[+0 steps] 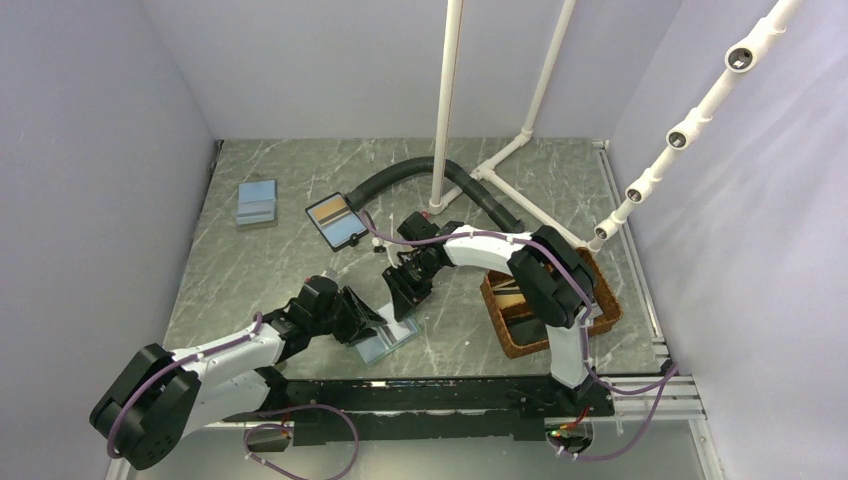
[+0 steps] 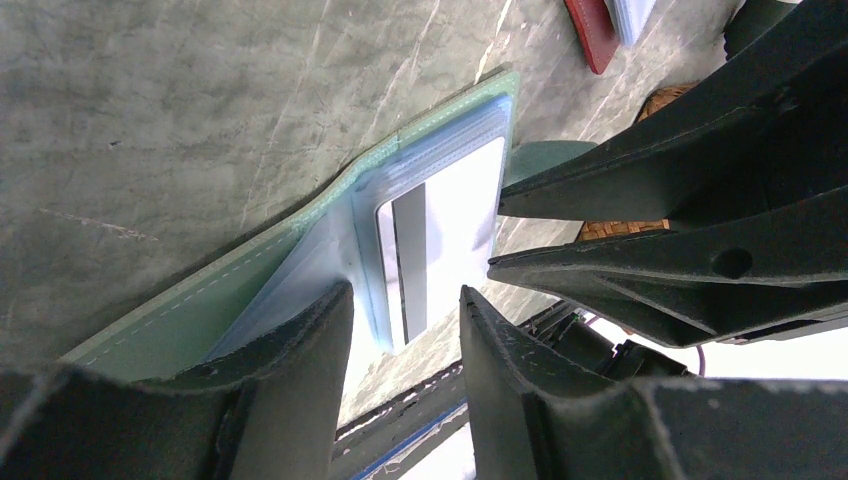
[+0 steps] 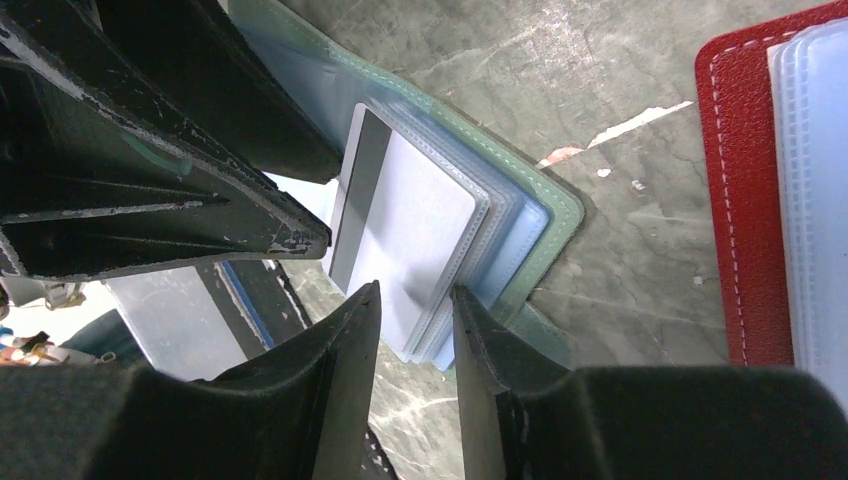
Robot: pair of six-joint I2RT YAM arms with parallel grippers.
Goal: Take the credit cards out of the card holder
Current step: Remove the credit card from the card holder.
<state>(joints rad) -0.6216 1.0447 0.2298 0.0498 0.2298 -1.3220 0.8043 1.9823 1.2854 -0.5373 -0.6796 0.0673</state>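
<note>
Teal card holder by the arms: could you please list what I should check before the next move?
1. Muted teal flat card holder lying open: ok.
2. Pale plastic card with dark stripe in plain view: ok.
3. Right gripper jaws apart over that card: ok.
4. Card pinched: not ok.
5. Left gripper pinning the holder: cannot tell.
6. Red-edged holder apart from both grippers: ok.
</note>
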